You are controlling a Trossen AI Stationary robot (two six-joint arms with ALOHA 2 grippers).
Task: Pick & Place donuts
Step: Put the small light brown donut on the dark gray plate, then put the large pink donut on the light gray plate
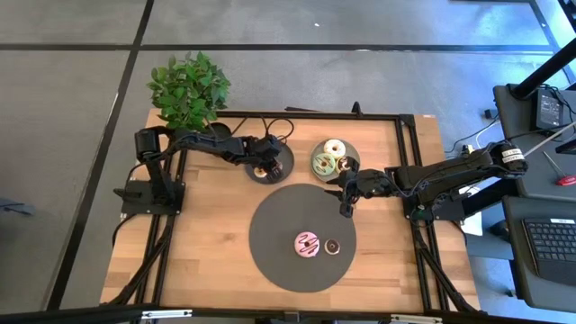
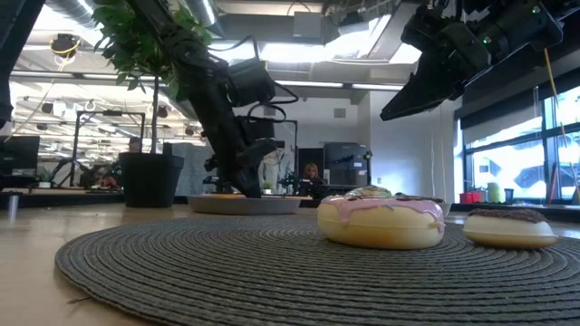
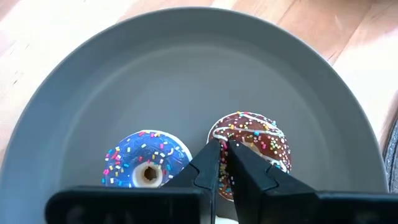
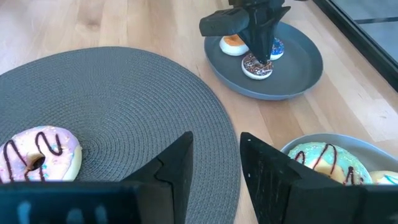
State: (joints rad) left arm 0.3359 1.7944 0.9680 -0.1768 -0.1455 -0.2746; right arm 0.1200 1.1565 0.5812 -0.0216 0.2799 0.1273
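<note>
Over on the grey plate (image 4: pixel 292 71) behind the dark mat's left side, our left gripper (image 3: pixel 224 152) has its fingers pinched nearly shut on the rim of the chocolate sprinkled donut (image 3: pixel 258 137), so we'd want it released cleanly and lifted straight up without dragging the blue donut (image 3: pixel 146 165) beside it. We count 3 donuts on that plate, 2 on the mat, at least 2 on the second plate (image 1: pixel 353 151) behind the mat's right side; our right gripper (image 4: pixel 214 158) hovers part-open and empty over the mat's right edge.
</note>
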